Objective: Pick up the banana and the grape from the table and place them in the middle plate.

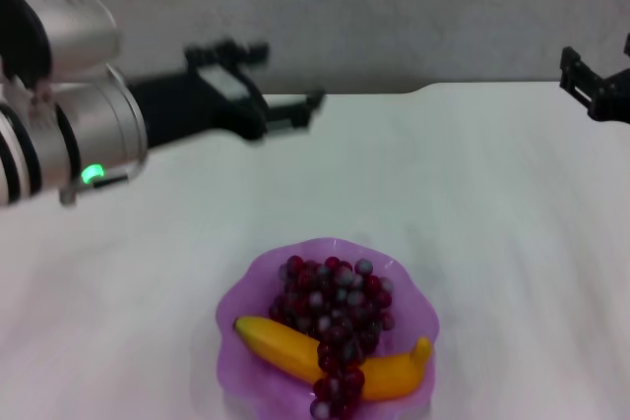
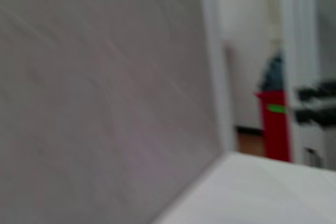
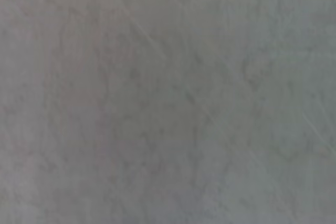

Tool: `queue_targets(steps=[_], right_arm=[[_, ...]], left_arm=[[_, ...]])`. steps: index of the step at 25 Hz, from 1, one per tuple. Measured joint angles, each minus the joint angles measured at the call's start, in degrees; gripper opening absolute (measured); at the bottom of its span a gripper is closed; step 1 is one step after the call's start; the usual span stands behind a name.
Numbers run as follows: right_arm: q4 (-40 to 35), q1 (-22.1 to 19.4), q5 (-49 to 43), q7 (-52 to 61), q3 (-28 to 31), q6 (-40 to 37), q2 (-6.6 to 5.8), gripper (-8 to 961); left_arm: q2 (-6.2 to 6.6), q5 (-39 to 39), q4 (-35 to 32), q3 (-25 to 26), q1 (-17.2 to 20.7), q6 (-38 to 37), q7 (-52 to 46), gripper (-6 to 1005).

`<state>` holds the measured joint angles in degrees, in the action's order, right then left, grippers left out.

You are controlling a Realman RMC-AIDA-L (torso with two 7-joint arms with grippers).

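On the table [image 1: 492, 204], near edge: the middle plate [image 1: 246, 292], purple with a scalloped rim, sits close to the robot and is cut slightly by the frame's lower edge.
Banana: the banana [image 1: 271, 343] lies inside the plate along its near side, both ends within the rim.
Grape: the grape [image 1: 335, 317] bunch lies in the plate and crosses over the banana's middle, its lower end reaching the near rim.
Left gripper: the left gripper [image 1: 300, 113] is held high near the far table edge, well apart from the plate; its jaws appear wide apart and carry nothing.
Right gripper: the right gripper [image 1: 591, 86] shows at the far right edge, well apart from the plate; only part of it is visible, but its jaws are apart.
Wrist views: the left wrist view shows a wall and a table corner; the right wrist view shows only a plain grey surface.
Task status, judged: both fruits appear placed; the step in hand looks like withdrawal to a parked pose.
Recommended practice: keep both arms high and clear of the plate while retreating, and avoid sweeping low over the fruit, since the bunch rests loosely on the banana.
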<state>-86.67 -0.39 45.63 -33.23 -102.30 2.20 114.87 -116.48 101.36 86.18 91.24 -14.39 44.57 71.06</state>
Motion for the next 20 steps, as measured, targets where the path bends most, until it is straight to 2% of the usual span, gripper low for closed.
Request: queue_targets(steps=[3, 11, 20], right_arm=[[-0.67, 0.18, -0.09, -0.02, -0.1, 0.0, 0.0, 742], [-0.9, 0.24, -0.22, -0.08, 1.53, -0.55, 0.02, 742], [2.01, -0.02, 0.05, 0.14, 4.12, -3.23, 0.11, 742]], left_arm=[[-0.01, -2.22, -0.04, 1.29, 0.46, -6.48, 3.36, 884], [-0.1, -17.84, -3.77, 5.5, 5.04, -22.36, 19.1, 883], [-0.08, -26.27, -11.66, 13.26, 6.47, -24.96, 23.24, 883]])
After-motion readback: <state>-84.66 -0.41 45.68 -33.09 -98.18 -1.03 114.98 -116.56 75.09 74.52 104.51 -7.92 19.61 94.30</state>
